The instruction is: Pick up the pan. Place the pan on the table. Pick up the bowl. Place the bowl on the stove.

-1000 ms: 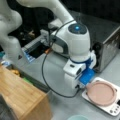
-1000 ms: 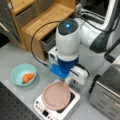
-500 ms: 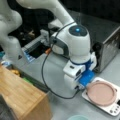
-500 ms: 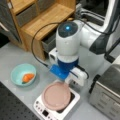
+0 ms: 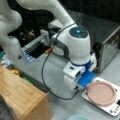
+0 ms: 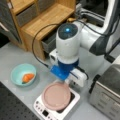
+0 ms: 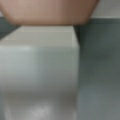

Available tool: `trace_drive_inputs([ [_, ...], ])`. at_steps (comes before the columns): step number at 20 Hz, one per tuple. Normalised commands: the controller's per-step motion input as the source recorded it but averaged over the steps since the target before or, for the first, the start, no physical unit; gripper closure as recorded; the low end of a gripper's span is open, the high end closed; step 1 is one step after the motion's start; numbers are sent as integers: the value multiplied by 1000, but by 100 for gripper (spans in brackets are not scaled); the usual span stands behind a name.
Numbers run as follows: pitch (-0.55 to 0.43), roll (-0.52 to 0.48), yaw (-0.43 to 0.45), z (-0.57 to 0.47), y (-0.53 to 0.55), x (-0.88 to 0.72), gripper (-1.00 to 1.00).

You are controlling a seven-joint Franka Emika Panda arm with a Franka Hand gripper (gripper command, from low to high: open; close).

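Note:
The pinkish-brown pan [image 5: 101, 93] [image 6: 56, 96] lies on the white stove [image 5: 112, 110] [image 6: 42, 110] in both front views. My gripper [image 5: 83, 87] [image 6: 62, 81] is low at the pan's edge nearest the arm, and the hand's blue and white body hides its fingers. In the wrist view the pan [image 7: 50, 11] fills the top, and a white block [image 7: 40, 67] runs toward the camera over the grey table [image 7: 100, 70]. The teal bowl [image 6: 23, 75] with an orange piece [image 6: 28, 78] sits on the table [image 6: 15, 55], left of the stove.
A steel toaster oven [image 5: 107, 45] [image 6: 107, 92] stands close beside the stove. A light wooden block [image 5: 22, 95] is at a front view's lower left. A wooden shelf unit [image 6: 45, 17] stands behind the arm. A black cable [image 5: 45, 75] loops from the wrist.
The arm has shifted only slightly and stays over the pan's edge. The pan still rests on the stove and the bowl has not moved.

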Motion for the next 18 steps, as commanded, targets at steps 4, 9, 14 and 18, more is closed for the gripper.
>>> trace_drive_inputs([
  [4, 44, -135, 44, -43, 31, 82, -100],
  [9, 22, -129, 45, -40, 24, 62, -100],
  [14, 12, -131, 45, -37, 39, 27, 100],
  [18, 16, -133, 43, -27, 53, 7, 100],
])
